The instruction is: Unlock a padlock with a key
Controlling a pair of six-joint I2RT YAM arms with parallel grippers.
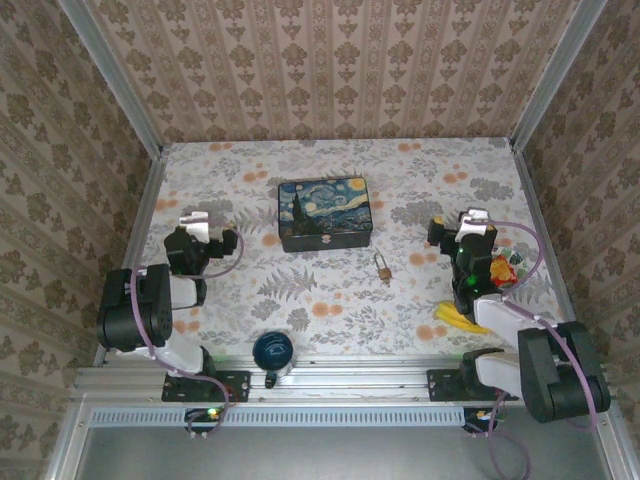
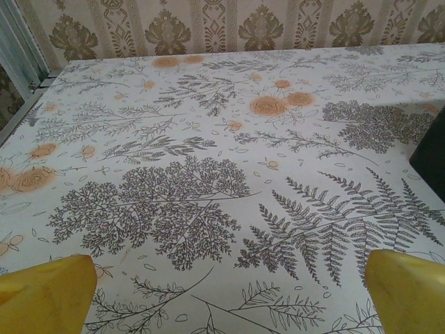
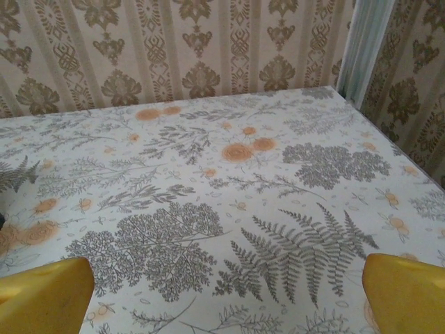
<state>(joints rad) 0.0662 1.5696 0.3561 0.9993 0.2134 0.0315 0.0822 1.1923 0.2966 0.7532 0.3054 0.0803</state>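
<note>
Padlock (image 1: pixel 383 265): a small brass body with a thin shackle, lying flat on the floral cloth (image 1: pixel 330 300) just right of centre in the top view. It is near the lower right corner of the painted tin (image 1: pixel 324 213) but apart from it.

Left gripper (image 1: pixel 193 225): at mid-left of the frame, left of the tin and well apart from the padlock. In its wrist view the yellow fingertips (image 2: pixel 45 292) sit at the bottom corners, spread wide over bare cloth, released and holding nothing.

Right gripper (image 1: pixel 468 228): at mid-right, likewise well apart from the padlock. Its fingertips (image 3: pixel 42 292) are spread the same way, released and empty.

A dark blue round object (image 1: pixel 273 351) rests at the lower edge, and a yellow item (image 1: pixel 455 315) lies beside the right arm.
</note>
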